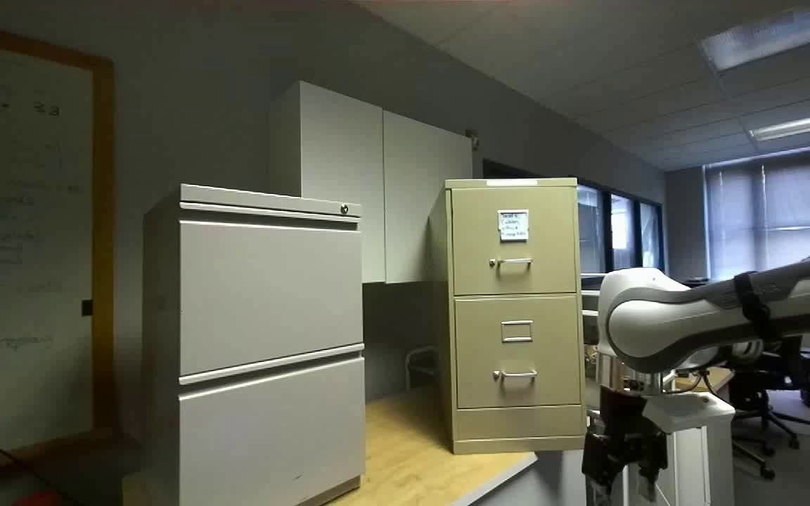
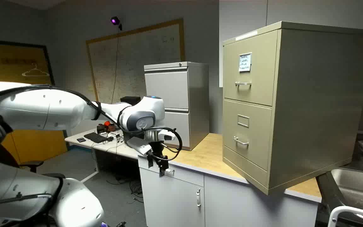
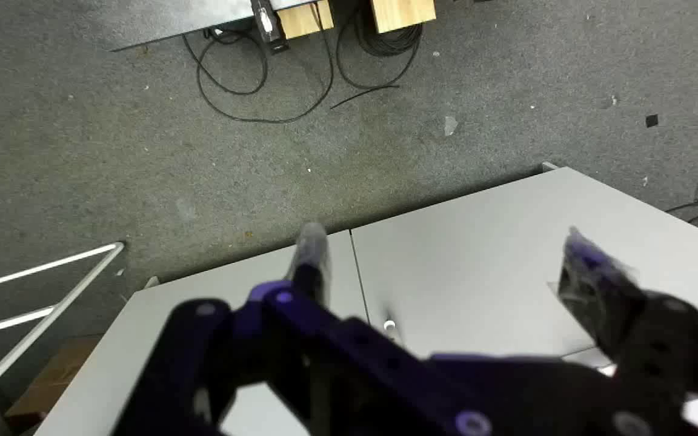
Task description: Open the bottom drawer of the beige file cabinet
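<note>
the beige cabinet stands upright on the wooden table; in an exterior view, a front corner of its base juts past the table's edge, and a sink lies near it. both drawers are closed. the top drawer bears a handwritten paper; the bottom drawer carries a silver label frame and, below that, a handle. the grey cabinet shares the table, apart from the beige one. the arm holds the claw pointing down in front of the table, apart from both cabinets. in the wrist view its fingers are spread, a wide gap between them, with the floor and the table's white doors behind.
</note>
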Motion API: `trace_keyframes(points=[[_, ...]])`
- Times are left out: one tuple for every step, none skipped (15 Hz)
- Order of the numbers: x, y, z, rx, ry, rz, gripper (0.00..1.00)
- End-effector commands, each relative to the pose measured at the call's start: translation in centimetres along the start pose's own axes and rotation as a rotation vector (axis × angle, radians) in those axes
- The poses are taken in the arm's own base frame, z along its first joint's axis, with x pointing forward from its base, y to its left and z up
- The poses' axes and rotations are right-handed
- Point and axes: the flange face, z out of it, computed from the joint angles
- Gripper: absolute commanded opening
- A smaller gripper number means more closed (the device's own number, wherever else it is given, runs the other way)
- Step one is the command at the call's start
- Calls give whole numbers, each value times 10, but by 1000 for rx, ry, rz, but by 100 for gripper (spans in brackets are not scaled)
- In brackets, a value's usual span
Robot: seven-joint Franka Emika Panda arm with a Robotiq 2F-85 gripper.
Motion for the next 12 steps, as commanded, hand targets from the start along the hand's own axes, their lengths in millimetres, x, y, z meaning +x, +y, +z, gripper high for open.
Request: trace_keyframes(points=[[0,0,0,0,0,0,100],[0,0,-1,0,0,0,100],[0,0,-1,0,0,0,100],[0,0,-1,0,0,0,100],[0,0,-1,0,0,0,100],[0,0,-1,0,0,0,100],[0,0,-1,0,0,0,100],[0,0,-1,0,0,0,100],[0,0,-1,0,0,0,100],[2,2,1,19,-3,-2,100],[4,3,2,15,8,-9,100],[9,5,2,26,16,-10,100]])
